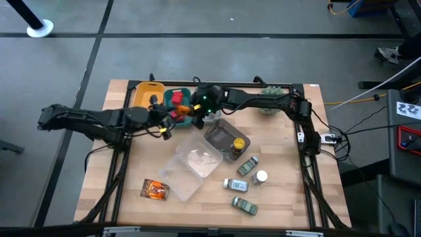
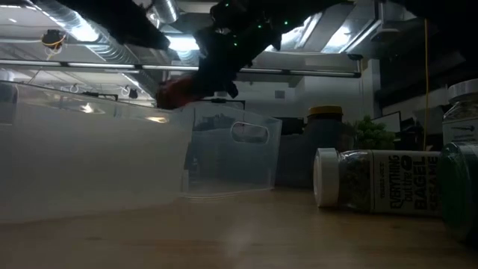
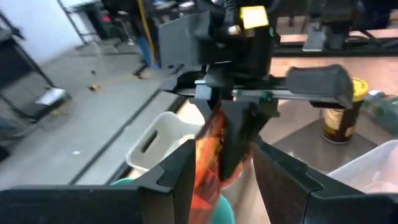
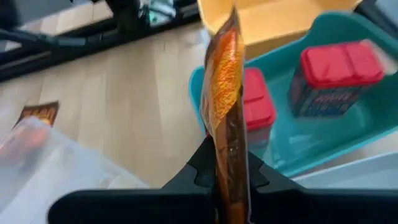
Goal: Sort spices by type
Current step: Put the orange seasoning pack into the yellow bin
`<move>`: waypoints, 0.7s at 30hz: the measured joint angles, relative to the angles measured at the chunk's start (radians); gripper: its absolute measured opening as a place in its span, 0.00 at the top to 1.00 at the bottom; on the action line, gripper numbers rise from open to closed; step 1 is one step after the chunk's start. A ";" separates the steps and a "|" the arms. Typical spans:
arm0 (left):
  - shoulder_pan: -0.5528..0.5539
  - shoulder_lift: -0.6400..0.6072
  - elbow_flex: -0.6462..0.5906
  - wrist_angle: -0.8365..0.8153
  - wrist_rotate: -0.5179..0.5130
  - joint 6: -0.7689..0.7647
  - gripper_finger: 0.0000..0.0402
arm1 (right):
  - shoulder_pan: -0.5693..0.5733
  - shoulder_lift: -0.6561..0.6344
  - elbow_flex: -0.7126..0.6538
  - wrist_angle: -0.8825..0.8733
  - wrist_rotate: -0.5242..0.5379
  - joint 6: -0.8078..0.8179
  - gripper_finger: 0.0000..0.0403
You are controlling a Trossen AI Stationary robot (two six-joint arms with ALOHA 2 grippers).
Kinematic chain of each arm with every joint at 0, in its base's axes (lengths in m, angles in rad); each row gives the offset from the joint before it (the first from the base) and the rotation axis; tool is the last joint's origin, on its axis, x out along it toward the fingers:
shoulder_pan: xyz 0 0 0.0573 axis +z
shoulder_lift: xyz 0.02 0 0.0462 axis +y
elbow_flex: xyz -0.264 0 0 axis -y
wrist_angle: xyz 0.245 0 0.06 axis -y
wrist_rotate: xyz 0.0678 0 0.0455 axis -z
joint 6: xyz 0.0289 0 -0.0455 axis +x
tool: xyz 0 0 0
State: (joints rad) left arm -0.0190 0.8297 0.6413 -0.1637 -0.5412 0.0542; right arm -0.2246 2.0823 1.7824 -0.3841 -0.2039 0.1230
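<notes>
A crinkly orange foil packet [image 4: 225, 81] hangs over the teal bin [image 4: 323, 140], with my right gripper [image 4: 229, 182] shut on it. Two red-capped cubes [image 4: 339, 74] stand in that bin. My left gripper [image 3: 217, 180] is open. It reaches in from the table's left, and its fingers stand on either side of the packet's upper end. A second orange packet [image 1: 156, 189] lies flat on the table near the front left. Green-labelled jars [image 1: 247, 166] and a white-capped bottle [image 1: 261, 176] lie at the front right. My right gripper pinches the packet's lower part between its two fingers, slanting down from the table's right. The packet is seen edge-on, lifted clear above the teal bin, and sticks up from the fingers. My left gripper: I cannot tell whether its fingers [image 3: 177, 177] touch the packet's upper end.
A yellow bin [image 1: 146, 92] stands left of the teal bin at the far edge. Clear trays [image 1: 194, 164] lie mid-table. A grey bin [image 1: 220, 135] holds a yellow-lidded jar [image 1: 238, 143]. A spiky green plant [image 1: 270, 99] stands at the far right.
</notes>
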 joint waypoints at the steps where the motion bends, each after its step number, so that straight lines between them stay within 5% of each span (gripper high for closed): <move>1: 0.023 0.014 0.000 0.010 0.033 0.001 0.64 | 0.005 0.000 0.000 -0.010 0.001 0.000 0.96; 13: 0.201 0.155 0.000 0.081 0.448 0.025 0.64 | 0.081 0.000 0.000 -0.087 -0.026 -0.054 0.96; 21: 0.226 0.207 0.000 0.094 0.623 0.011 0.64 | 0.122 0.000 0.000 -0.094 -0.026 -0.102 0.96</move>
State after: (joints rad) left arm 0.2070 1.0371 0.6415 -0.0696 0.0818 0.0652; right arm -0.1029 2.0823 1.7824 -0.4782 -0.2295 0.0208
